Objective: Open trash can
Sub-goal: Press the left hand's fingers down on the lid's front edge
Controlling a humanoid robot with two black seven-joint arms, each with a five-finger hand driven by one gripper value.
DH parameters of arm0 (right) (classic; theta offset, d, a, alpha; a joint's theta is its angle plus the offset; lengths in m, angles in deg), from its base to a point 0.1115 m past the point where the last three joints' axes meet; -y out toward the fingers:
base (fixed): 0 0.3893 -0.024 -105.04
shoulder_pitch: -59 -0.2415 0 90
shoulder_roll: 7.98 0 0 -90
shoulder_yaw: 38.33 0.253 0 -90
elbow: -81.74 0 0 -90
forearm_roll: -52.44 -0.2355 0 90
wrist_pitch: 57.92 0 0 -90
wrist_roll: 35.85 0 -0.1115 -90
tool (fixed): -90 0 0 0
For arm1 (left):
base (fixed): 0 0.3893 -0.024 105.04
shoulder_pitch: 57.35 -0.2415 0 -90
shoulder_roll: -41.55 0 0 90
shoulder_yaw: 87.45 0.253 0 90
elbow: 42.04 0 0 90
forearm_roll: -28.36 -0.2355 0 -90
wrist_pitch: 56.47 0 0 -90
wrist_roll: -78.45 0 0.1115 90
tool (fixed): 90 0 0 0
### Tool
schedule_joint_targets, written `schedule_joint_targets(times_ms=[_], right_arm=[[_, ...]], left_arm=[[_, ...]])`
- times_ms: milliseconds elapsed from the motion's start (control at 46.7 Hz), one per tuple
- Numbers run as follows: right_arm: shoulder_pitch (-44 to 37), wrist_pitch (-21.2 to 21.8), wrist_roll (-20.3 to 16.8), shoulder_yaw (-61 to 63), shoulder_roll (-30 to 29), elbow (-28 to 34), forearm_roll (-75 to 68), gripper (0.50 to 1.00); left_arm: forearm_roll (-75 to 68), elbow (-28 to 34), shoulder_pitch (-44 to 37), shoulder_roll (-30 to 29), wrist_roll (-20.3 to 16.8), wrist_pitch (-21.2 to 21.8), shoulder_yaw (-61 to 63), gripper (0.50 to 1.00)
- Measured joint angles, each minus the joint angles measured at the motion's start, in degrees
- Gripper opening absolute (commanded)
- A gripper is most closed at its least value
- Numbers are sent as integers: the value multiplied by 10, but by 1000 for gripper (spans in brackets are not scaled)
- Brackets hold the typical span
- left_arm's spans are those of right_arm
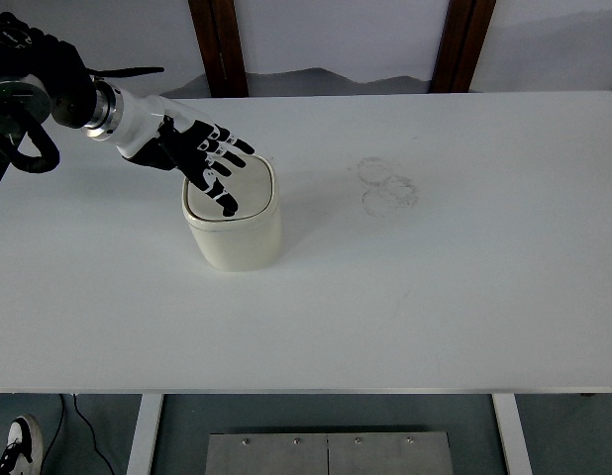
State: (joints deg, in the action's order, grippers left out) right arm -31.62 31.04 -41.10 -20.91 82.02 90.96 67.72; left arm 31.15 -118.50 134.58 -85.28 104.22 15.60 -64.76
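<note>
The wide white rectangular table (435, 297) carries the work; faint ring marks (387, 185) show on its surface right of centre. The small cream, rounded-square plastic trash can (235, 236) stands upright on the table's left half, its flat cream lid (249, 190) apparently shut. The left hand (202, 158), black-fingered on a white wrist, reaches in from the upper left and hangs over the lid. Its fingers (225, 205) are extended, grasping nothing, tips angled down at the lid, a posture suited to pressing it open. The right arm is absent from view.
</note>
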Motion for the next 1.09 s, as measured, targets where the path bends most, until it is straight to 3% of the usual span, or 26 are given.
schedule_joint_targets(times_ms=[1093], right_arm=[[0,0,-1,0,0,0,-1,995]], left_arm=[[8,-11,6,9,2,-2,16,1000]])
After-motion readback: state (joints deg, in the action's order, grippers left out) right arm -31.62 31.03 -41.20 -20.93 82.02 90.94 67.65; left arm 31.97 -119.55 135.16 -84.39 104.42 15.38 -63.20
